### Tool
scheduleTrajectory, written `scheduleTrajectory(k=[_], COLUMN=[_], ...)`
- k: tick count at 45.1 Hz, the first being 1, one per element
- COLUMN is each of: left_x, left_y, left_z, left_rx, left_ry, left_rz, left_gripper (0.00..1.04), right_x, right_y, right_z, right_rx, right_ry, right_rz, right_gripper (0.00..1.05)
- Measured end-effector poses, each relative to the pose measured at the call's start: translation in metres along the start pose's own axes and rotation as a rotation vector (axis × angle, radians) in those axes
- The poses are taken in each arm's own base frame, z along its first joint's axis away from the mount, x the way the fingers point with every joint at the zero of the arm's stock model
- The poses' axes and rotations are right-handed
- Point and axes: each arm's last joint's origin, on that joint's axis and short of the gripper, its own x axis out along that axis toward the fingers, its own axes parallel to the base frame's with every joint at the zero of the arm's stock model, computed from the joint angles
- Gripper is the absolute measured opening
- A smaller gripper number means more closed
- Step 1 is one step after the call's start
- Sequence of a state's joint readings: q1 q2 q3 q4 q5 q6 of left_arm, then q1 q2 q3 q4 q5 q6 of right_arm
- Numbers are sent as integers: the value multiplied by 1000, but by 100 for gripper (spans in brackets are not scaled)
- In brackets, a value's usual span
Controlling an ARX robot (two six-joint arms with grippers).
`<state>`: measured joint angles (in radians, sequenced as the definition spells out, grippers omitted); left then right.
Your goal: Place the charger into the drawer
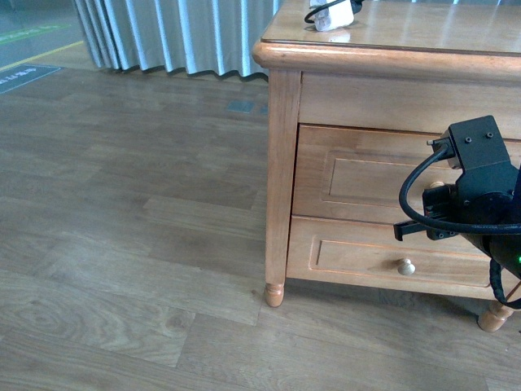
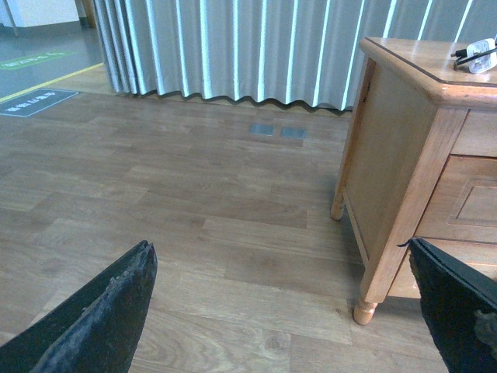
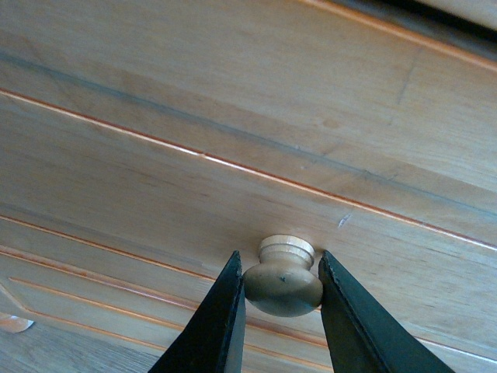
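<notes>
Cabinet top (image 1: 423, 32): one charger (image 1: 334, 16) | two drawers (image 1: 358, 171) (image 1: 350, 252) (closed) | right hand (image 3: 279, 260) pinching knob (image 3: 284, 284)

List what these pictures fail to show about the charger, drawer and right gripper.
Charger: front view, cut off by the top edge; left wrist view, tiny and cut by the frame edge.
Drawer interior: hidden in every view by its shut front.
Knob: front view, mostly covered by the right arm.
Right gripper: right wrist view, fingers flank the knob, but actual contact cannot be told.
</notes>
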<state>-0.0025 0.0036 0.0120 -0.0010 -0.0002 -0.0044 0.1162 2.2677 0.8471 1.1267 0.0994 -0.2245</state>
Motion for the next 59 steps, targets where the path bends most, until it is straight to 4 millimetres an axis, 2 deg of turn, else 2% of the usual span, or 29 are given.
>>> scheduleTrajectory(k=[6,15,21,28,35,38,45,49,52,56,59], left_x=[0,0,0,0,0,0,0,0,0,0,0], left_y=[0,0,0,0,0,0,0,0,0,0,0], left_z=[0,0,0,0,0,0,0,0,0,0,0], left_rx=[0,0,0,0,0,0,0,0,0,0,0], left_ry=[0,0,0,0,0,0,0,0,0,0,0], left_rz=[0,0,0,0,0,0,0,0,0,0,0], left_gripper=[99,99,99,99,99,99,99,99,99,99,99], right_x=[-6,-43,-82,-136,-172,-182,-195,-212,-225,-242,-261], right_y=[-2,-4,-5,-8,-10,-12,-29,-44,-52,-61,-70], right_z=[1,0,-2,-10,-14,-13,4,13,20,26,35], right_rx=[-5,-22,-22,-20,5,25,69,105,123,150,175], right_ry=[14,89,145,192,222,220,158,154,141,118,75], right_rz=[24,59,110,167,201,200,133,105,81,47,4], right_gripper=[23,22,22,22,21,32,57,76,87,98,96])
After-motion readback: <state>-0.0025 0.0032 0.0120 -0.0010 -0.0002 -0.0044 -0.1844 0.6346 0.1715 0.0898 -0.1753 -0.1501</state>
